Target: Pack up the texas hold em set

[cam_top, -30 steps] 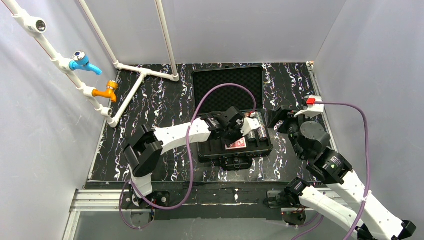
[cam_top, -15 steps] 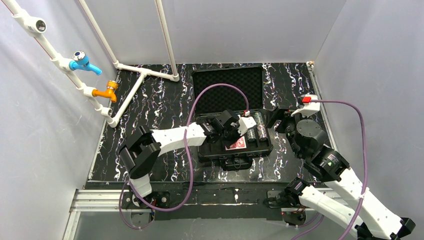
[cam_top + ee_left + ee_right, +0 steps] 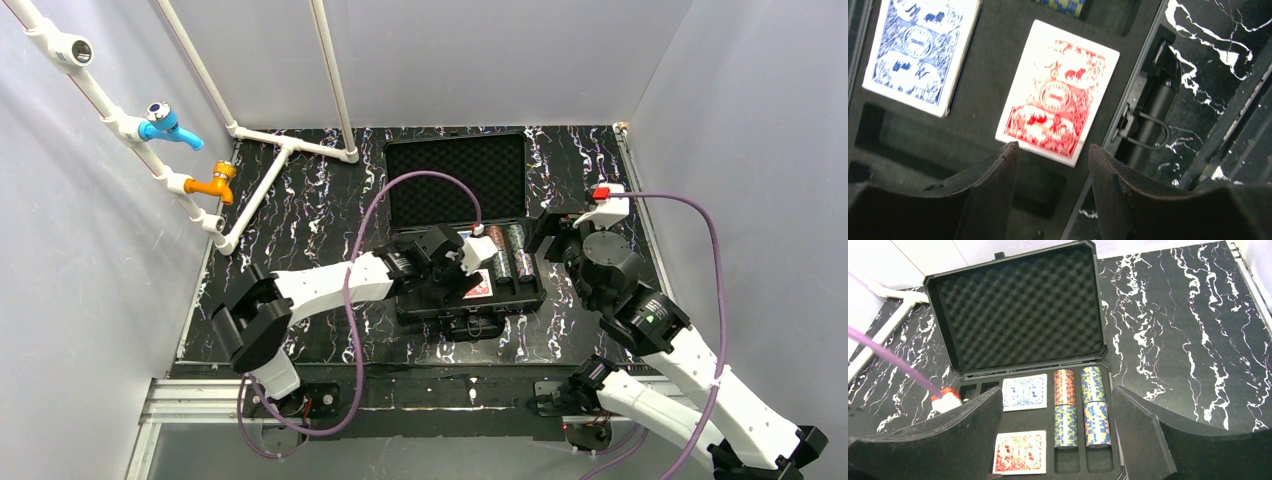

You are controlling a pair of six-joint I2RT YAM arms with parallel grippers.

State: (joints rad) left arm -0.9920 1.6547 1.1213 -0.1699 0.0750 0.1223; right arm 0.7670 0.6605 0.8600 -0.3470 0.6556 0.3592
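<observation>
Black plastic case (image 3: 500, 303): lay open in the middle of the marbled table (image 3: 300, 215), with the tray side nearest the arms.
Foam lid (image 3: 1018, 310): dark egg-crate foam, folded flat back behind the tray.
Red deck (image 3: 1058, 90): sat flat in the near slot of the tray, just beside the front wall and its wire latch (image 3: 1148, 130).
Blue deck (image 3: 918, 50): lay in the slot behind the red one, toward the lid.
Chips (image 3: 1096, 424): four short rolls lay on their sides in two lanes to the right of the decks. One was orange-striped and the others blue and yellow.
Writing: the card backs showed an ornate print with a round medallion, too blurred to read as words.
Left gripper (image 3: 1053, 150): hung low over the near edge of the tray with its fingers parted and nothing between them. The red deck lay just past the tips.
Right gripper (image 3: 1056, 390): stood high over the right side of the case, looking down on the tray, jaws spread wide and empty.
Purple cable (image 3: 400, 185): looped above the left arm and over the lid.
Far left: a blue tap (image 3: 165, 123) and an orange tap (image 3: 215, 183) sat on white pipes (image 3: 270, 140), well apart from the case.
</observation>
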